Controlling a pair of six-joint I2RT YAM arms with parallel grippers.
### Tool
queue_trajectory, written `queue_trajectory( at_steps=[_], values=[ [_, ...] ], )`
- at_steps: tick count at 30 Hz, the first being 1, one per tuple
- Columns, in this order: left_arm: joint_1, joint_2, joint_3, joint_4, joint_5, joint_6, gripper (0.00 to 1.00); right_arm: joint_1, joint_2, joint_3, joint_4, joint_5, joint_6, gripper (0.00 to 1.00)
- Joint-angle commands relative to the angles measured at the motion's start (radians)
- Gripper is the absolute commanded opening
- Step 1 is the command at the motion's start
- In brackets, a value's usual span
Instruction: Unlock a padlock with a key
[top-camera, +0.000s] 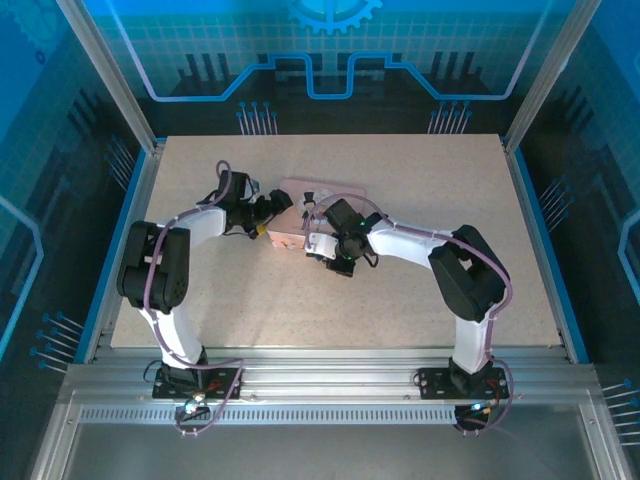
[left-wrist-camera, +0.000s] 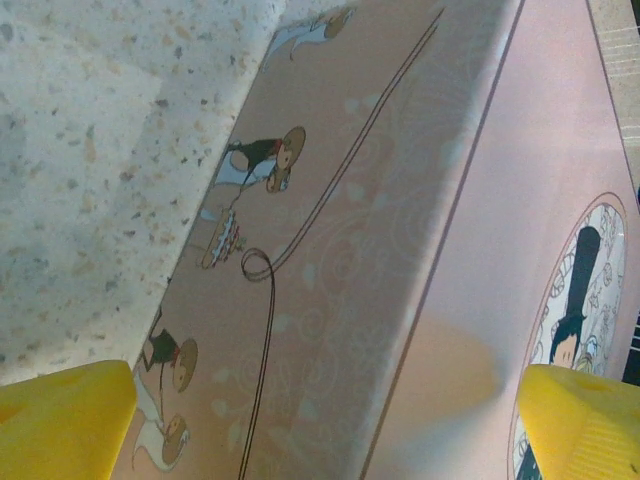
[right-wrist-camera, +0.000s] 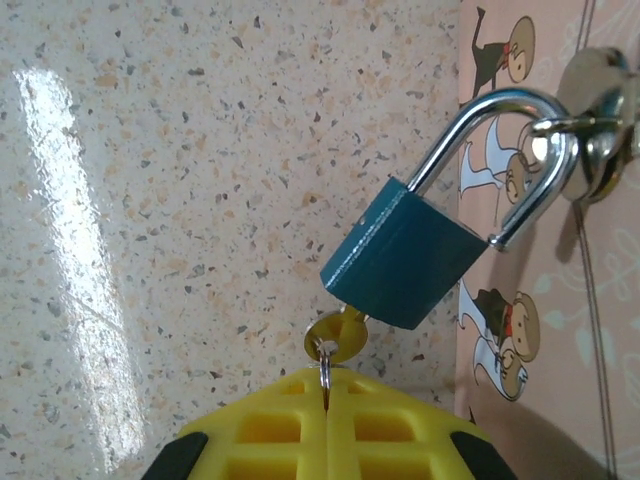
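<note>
The blue padlock hangs by its silver shackle from a metal hasp on the side of the pink box. The shackle's free end sits just outside the body's corner. A brass-headed key sticks into the padlock's underside. My right gripper is shut, pinching the key's small ring between its yellow fingers. My left gripper spans the pink box, one yellow finger at its side and the other on its top face. From above, the left gripper is at the box's left end and the right gripper at its front.
The speckled table stretches wide around the box. A raised frame borders the tabletop, and both arms' bases stand at the near edge.
</note>
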Motion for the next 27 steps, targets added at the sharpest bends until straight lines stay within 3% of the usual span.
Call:
queue_trajectory(
  at_steps=[1,10,21,27],
  values=[
    [-0.006,-0.032,-0.011,0.025,0.03,-0.014,0.99,0.031,0.014,0.046,-0.012,-0.008,-0.003,0.0],
    [-0.017,-0.024,0.001,0.02,0.035,-0.011,0.99,0.025,0.104,0.211,-0.066,-0.013,-0.09,0.0],
    [-0.018,-0.032,0.012,-0.012,0.025,0.019,0.99,-0.029,0.049,0.153,0.111,0.046,-0.245,0.0],
    [-0.017,-0.008,0.05,-0.027,0.023,0.029,0.99,-0.057,0.056,0.183,0.111,0.038,-0.281,0.0]
  ],
)
